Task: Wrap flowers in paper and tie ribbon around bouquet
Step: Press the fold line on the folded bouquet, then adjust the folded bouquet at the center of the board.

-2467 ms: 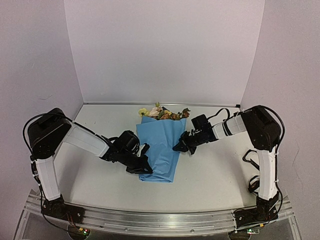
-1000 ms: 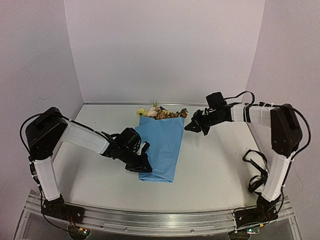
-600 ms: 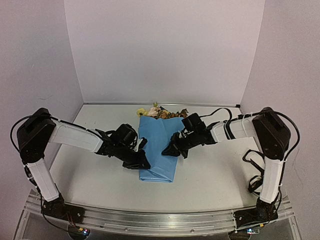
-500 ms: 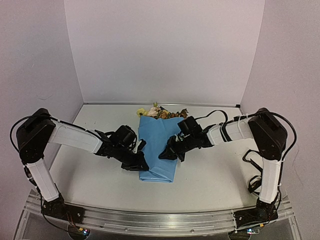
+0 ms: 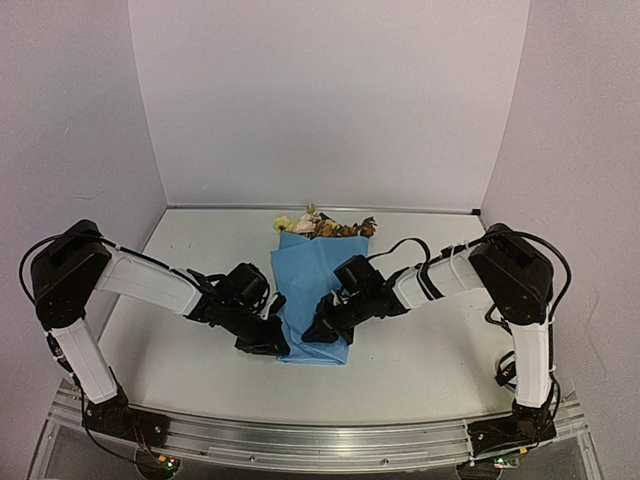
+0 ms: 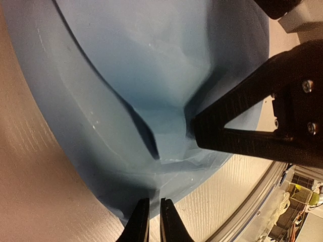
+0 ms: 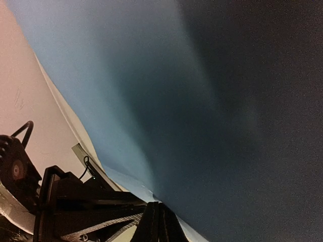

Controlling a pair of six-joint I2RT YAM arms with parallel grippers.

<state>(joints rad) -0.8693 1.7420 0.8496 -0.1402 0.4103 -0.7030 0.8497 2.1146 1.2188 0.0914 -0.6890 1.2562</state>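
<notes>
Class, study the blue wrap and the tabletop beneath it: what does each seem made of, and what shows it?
The blue wrap is probably thin paper, matte with a faint sheen; it holds sharp creases and a pinched pleat. The tabletop looks like pale board, laminate or painted, unclear which; fine parallel grain lines show close up.

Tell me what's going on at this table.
The flowers lie wrapped in the paper, blooms poking out at the far end. The left gripper is slightly open at the paper's near edge, while the right gripper, shut, presses its tip down on the sheet beside it. Nothing is tied around the bundle yet.
</notes>
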